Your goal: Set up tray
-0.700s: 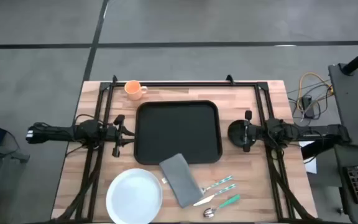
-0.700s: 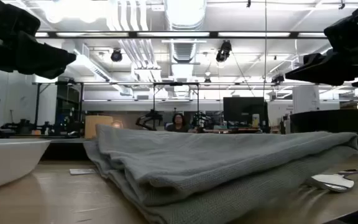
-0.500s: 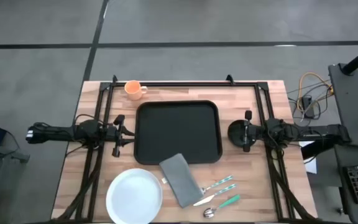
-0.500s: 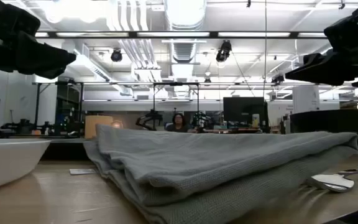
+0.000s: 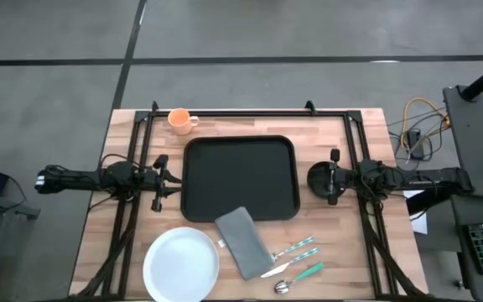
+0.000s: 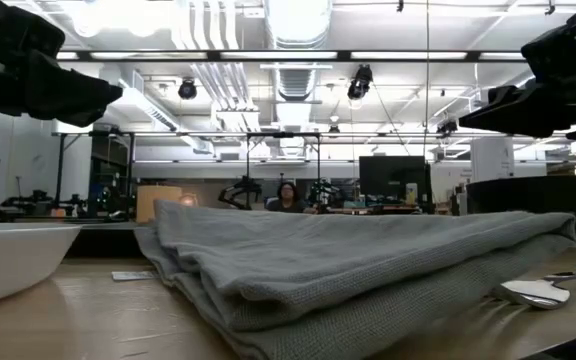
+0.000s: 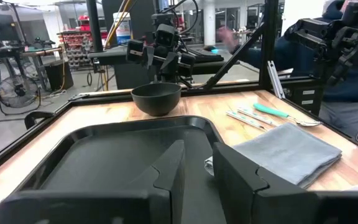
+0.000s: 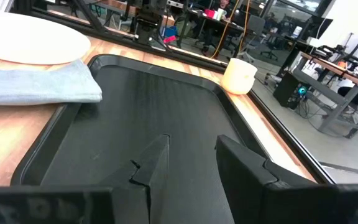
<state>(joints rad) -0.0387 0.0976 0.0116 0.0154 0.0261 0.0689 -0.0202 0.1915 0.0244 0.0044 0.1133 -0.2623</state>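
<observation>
The black tray (image 5: 240,178) lies flat in the middle of the table; it also fills the near ground of the left wrist view (image 7: 104,149) and the right wrist view (image 8: 148,106). My left gripper (image 5: 164,179) hovers off the tray's left edge, open (image 7: 197,152), with nothing between its fingers. My right gripper (image 5: 334,178) hovers off the tray's right edge, above a black bowl (image 5: 319,177), also open (image 8: 191,146) and holding nothing. Both point level toward the tray.
A grey napkin (image 5: 243,242) lies at the tray's near edge, one corner on the rim. A white plate (image 5: 181,262) sits near left, three teal-handled pieces of cutlery (image 5: 296,260) near right, and an orange mug (image 5: 179,121) far left.
</observation>
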